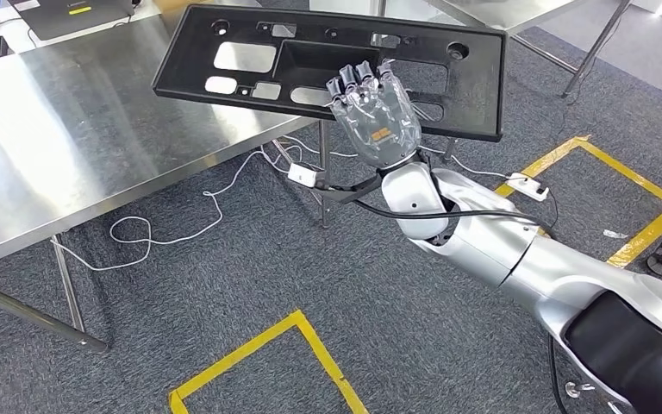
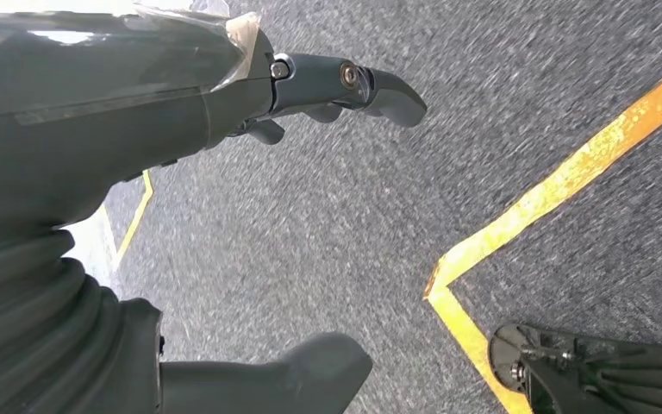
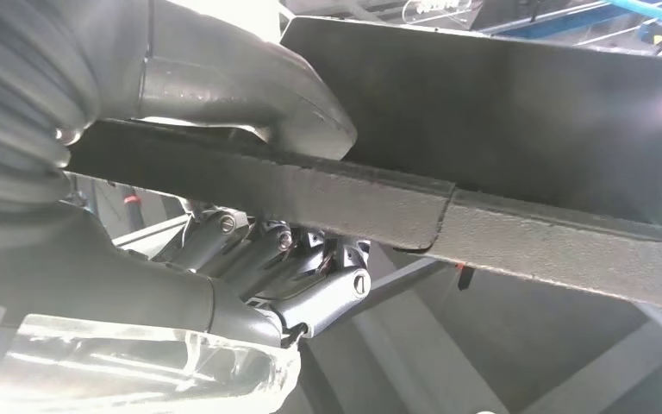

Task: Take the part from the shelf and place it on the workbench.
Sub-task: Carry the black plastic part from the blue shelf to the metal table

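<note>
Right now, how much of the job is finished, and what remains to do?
Done: the black part is off the shelf. In hand: the right robot hand grips its edge, holding it above the steel workbench. The left robot hand holds nothing. Left: setting the part down and letting go.

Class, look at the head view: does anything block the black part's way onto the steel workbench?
Nothing visible does. The right hand holds the black part over the workbench's bare near corner; the clutter lies at its far end.
</note>
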`<state>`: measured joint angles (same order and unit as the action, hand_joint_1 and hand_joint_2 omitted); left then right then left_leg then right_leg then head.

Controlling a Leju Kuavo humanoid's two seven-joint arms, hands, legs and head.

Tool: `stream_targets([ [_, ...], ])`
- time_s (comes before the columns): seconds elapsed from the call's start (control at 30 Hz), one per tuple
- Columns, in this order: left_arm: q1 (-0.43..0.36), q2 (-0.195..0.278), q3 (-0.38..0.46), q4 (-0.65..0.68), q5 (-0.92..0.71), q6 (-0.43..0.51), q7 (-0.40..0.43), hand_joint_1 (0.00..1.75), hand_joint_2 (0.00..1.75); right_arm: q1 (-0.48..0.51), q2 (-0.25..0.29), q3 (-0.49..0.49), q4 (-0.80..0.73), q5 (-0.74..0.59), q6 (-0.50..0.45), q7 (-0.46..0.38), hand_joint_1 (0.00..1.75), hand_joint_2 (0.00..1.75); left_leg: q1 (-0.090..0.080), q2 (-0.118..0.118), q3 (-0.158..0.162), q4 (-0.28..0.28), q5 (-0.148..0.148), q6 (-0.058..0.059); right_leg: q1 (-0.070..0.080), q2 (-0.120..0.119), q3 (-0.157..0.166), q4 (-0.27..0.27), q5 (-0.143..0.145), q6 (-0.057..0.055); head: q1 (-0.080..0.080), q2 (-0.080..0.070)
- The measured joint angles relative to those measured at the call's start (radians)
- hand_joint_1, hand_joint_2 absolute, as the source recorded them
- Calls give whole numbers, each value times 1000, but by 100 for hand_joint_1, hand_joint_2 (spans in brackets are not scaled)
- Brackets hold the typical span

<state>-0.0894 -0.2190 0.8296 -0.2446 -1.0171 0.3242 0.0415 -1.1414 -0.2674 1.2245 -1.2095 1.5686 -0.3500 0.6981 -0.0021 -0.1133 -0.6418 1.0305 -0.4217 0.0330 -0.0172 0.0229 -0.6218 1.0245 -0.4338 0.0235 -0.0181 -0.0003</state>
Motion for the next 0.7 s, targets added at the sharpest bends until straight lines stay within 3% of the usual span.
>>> stream_targets([
  [0.07, 2, 0, 3, -2, 0, 2, -4, 0, 175, -2, 8, -2, 4, 0, 0, 0, 175, 175, 0, 39, -21, 46, -30, -13, -5, -14, 7, -4, -1, -13, -4, 0],
  [0.13, 2, 0, 5, -3, -3, 3, -6, 0, 175, -2, 12, -3, 10, 0, 0, 0, 175, 175, 5, 90, -77, 160, -85, -26, -5, -29, 13, -5, -5, -22, -9, 0],
  [0.2, 1, 0, 9, -3, -10, 3, -7, 0, 175, 1, 17, -1, 23, 0, 0, 0, 175, 175, 12, 108, -134, 261, -114, -34, -4, -45, 16, -5, -10, -26, -9, 0],
  [0.23, 1, 0, 12, -3, -15, 3, -6, 0, 175, 3, 20, 1, 32, 0, -1, 0, 175, 175, 15, 111, -142, 266, -104, -36, -4, -53, 18, -4, -12, -26, -9, 0],
  [0.27, 1, 0, 15, -3, -20, 3, -6, 0, 175, 5, 25, 3, 41, 0, -2, 0, 175, 175, 17, 116, -127, 230, -77, -36, -4, -61, 21, -4, -14, -25, -9, 0],
  [0.37, 1, 0, 19, -5, -31, 3, -5, 0, 175, 5, 37, 4, 64, 0, -3, 0, 175, 175, 14, 159, -31, 40, 11, -26, -3, -78, 32, -5, -22, -17, -9, 0],
  [0.43, 1, 0, 19, -6, -32, 3, -5, 0, 175, 5, 39, 4, 67, 0, -4, 0, 175, 175, 11, 179, -10, 0, 20, -22, -2, -81, 35, -5, -24, -14, -9, 0],
  [0.53, -1, 1, 19, -7, -32, 3, -5, 0, 175, 4, 40, 4, 72, 0, -4, 0, 175, 175, 6, 174, -8, -3, 16, -18, 3, -88, 36, -5, -27, -10, -8, 0],
  [0.57, -1, 1, 20, -8, -33, 3, -5, 0, 175, 3, 43, 4, 77, 0, -5, 0, 175, 175, 2, 162, -5, -8, 14, -12, 8, -98, 41, -7, -31, -3, -8, 0],
  [0.63, -4, 0, 24, -11, -38, 7, -7, 0, 175, 3, 52, 10, 103, 0, -6, 0, 175, 175, 2, 121, 7, -21, 17, 10, 9, -72, -11, 108, -84, 0, -3, 0],
  [0.7, -6, -1, 30, -12, -38, 12, -9, 0, 175, 8, 60, 23, 133, 0, -7, 0, 175, 175, 6, 82, 18, -31, 21, 24, 5, -31, -94, 264, -140, 0, 2, 0],
])
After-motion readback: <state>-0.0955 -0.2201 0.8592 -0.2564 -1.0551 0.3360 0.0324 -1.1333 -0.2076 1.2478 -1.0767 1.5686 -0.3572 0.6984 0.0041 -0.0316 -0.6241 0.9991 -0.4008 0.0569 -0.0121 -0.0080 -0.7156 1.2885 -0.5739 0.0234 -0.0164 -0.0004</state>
